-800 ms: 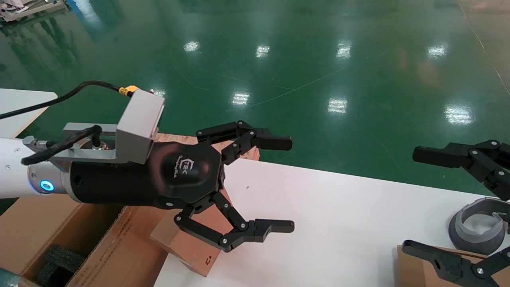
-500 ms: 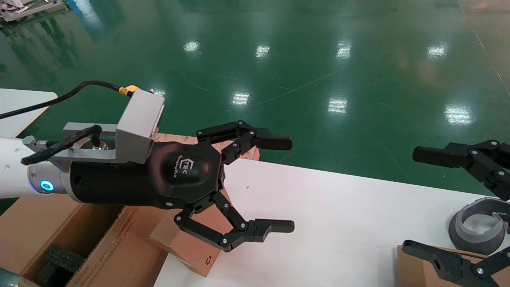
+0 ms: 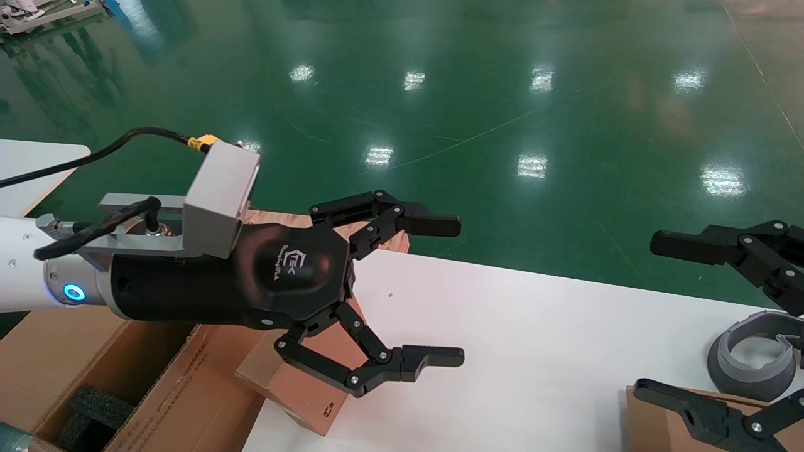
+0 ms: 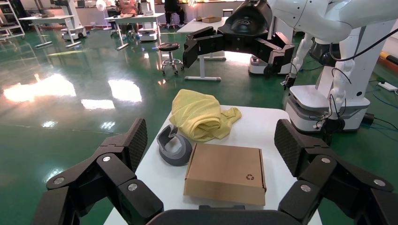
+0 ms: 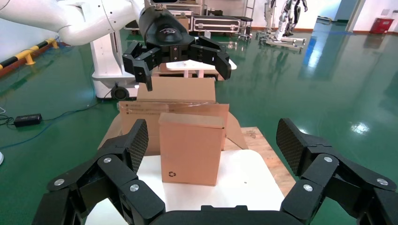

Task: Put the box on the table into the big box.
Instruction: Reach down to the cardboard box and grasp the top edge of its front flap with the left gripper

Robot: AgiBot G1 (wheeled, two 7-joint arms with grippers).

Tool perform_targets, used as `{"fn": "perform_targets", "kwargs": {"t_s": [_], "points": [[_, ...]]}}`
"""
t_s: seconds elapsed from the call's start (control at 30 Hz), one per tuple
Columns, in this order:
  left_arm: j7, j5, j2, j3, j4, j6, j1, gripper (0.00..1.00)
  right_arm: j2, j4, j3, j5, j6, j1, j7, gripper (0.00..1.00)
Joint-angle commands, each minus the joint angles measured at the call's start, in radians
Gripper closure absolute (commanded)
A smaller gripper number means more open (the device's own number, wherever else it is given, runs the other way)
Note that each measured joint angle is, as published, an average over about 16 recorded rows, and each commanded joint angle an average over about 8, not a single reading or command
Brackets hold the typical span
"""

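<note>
The box (image 3: 301, 389), brown with a recycling symbol at one corner, stands on edge at the left end of the white table (image 3: 534, 351), against the big box. It shows upright in the right wrist view (image 5: 190, 147). The big box (image 3: 157, 389) is an open carton with a printed flap and black foam (image 3: 94, 408) inside. My left gripper (image 3: 458, 290) is open and empty, hovering above the box with its fingers pointing right. My right gripper (image 3: 646, 314) is open and empty over the table's right end.
A second brown box (image 3: 653, 420) lies flat under my right gripper and shows a recycling symbol in the left wrist view (image 4: 225, 171). A grey ring-shaped part (image 3: 750, 358) and a yellow cloth (image 4: 202, 115) lie beside it. A plywood board (image 3: 276, 220) lies behind the carton.
</note>
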Motion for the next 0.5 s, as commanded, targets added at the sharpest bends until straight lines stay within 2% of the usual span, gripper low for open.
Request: {"fn": "perform_targets", "kwargs": {"t_s": [0.03,0.27,0.5], "points": [[0.0,0.0,0.0,0.0,0.0,0.0,0.0,0.0,0.0,0.0,0.0,0.0,0.0,0.0,0.0,0.0],[-0.003,0.021,-0.005,0.005,0.0,-0.008,-0.003,0.0,0.0,0.0,0.0,0.0,0.0,0.0,0.0,0.0],[-0.033,0.129,-0.034,0.047,-0.007,-0.053,-0.037,0.0,0.0,0.0,0.0,0.0,0.0,0.0,0.0,0.0]]}}
